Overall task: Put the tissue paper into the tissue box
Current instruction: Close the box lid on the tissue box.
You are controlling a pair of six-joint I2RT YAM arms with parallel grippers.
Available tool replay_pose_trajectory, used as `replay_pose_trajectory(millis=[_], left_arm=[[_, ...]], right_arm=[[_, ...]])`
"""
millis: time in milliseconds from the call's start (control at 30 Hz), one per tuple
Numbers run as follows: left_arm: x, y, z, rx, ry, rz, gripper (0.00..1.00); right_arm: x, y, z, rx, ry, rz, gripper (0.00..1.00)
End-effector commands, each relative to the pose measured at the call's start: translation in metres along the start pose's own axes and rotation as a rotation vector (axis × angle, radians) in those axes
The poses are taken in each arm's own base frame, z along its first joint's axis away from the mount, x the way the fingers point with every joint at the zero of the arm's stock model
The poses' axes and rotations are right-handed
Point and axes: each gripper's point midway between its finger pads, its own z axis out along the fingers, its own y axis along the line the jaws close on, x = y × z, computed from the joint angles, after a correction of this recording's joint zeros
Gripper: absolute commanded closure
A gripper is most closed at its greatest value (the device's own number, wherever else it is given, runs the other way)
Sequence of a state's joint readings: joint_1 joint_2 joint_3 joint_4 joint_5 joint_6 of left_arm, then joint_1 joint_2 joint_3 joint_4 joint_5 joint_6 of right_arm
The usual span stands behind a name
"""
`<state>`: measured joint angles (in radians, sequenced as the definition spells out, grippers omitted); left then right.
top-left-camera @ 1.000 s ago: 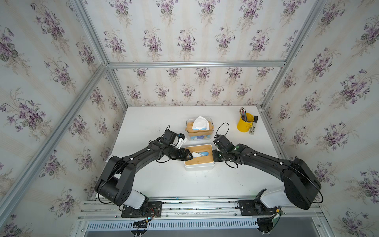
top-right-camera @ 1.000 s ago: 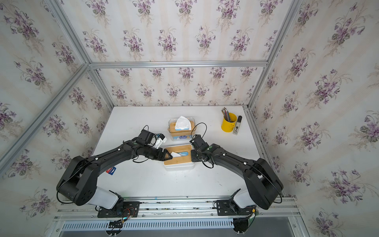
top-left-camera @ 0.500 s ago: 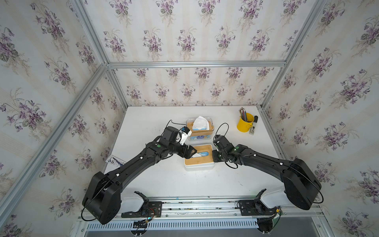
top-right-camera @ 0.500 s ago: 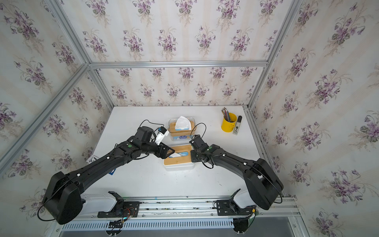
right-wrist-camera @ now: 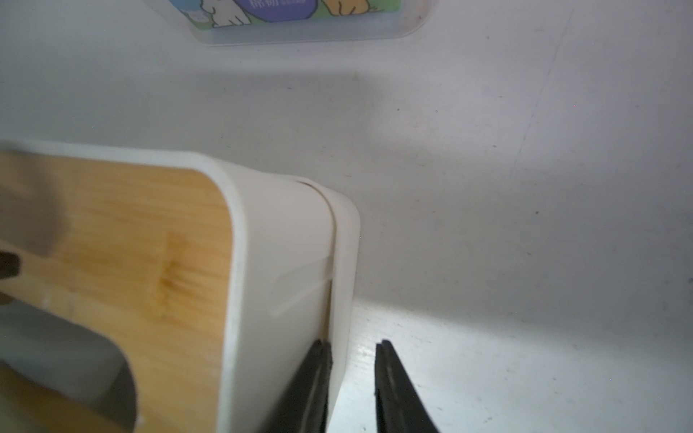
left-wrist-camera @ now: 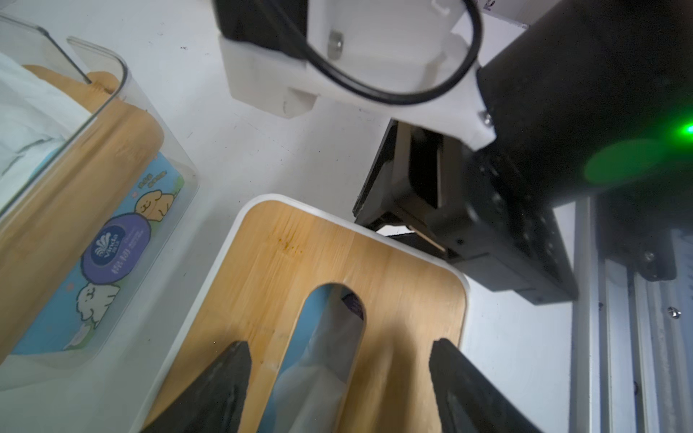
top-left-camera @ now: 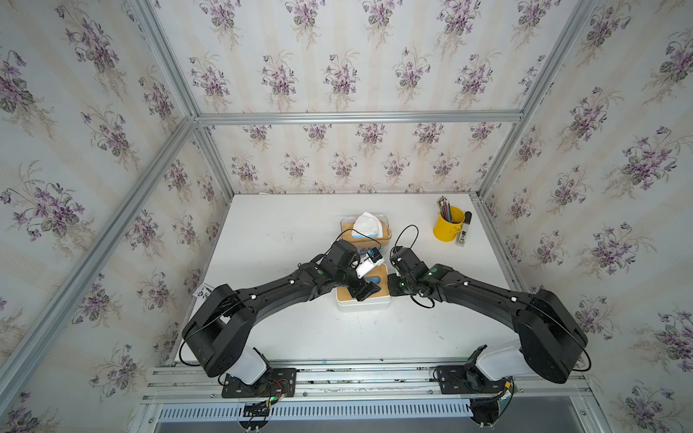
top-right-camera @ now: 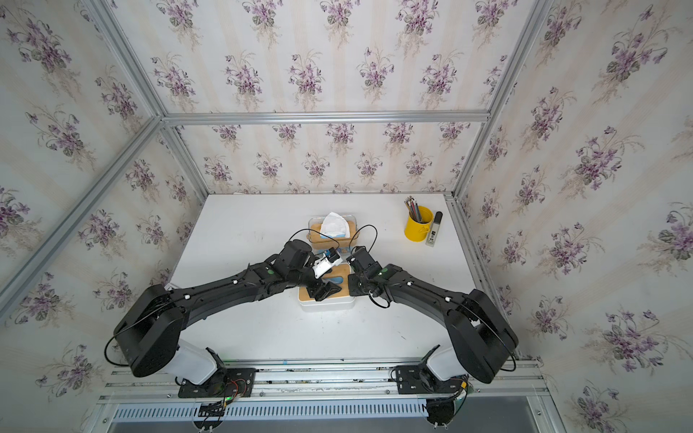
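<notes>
The tissue box [top-left-camera: 362, 305] [top-right-camera: 326, 305], white with a bamboo lid [left-wrist-camera: 300, 262], stands at the table's middle. Through the lid's slot I see the tissue paper [left-wrist-camera: 318, 356], white over a blue pack. My left gripper [top-left-camera: 363, 290] [left-wrist-camera: 339, 375] hovers open just over the lid, one finger on each side of the slot, nothing between them. My right gripper [top-left-camera: 392, 286] [right-wrist-camera: 354, 360] is at the box's right end. One finger is at the seam of the end wall [right-wrist-camera: 285, 243] and the other outside it, with a gap to the white lip.
Behind stands a clear box [top-left-camera: 365, 228] [left-wrist-camera: 75, 187] with its own bamboo lid, a tissue sticking up from it. A yellow pencil cup [top-left-camera: 448, 225] and a small tube [top-left-camera: 463, 234] are at the back right. Metal rails run along the front edge.
My left arm has swung from the box's left end up and over the lid, its gripper staying open. The right arm and the box have not moved.
</notes>
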<state>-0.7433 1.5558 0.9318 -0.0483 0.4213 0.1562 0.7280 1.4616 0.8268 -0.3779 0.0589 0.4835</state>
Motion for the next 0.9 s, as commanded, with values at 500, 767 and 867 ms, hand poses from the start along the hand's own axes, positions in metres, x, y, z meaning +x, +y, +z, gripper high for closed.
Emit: replay_pose_trajectory(millis=[500, 767, 867], left_arm=[[0.055, 0.004, 0.019, -0.023, 0.17, 0.104, 0.21], [0.08, 0.006, 0.026, -0.008, 0.301, 0.08, 0.21], [0.088, 0.005, 0.025, 0.002, 0.337, 0.07, 0.21]], right_arm=[[0.033, -0.011, 0.001, -0.038, 0.116, 0.041, 0.75], [0.032, -0.011, 0.003, -0.054, 0.113, 0.048, 0.75], [0.033, -0.014, 0.004, -0.038, 0.119, 0.046, 0.76]])
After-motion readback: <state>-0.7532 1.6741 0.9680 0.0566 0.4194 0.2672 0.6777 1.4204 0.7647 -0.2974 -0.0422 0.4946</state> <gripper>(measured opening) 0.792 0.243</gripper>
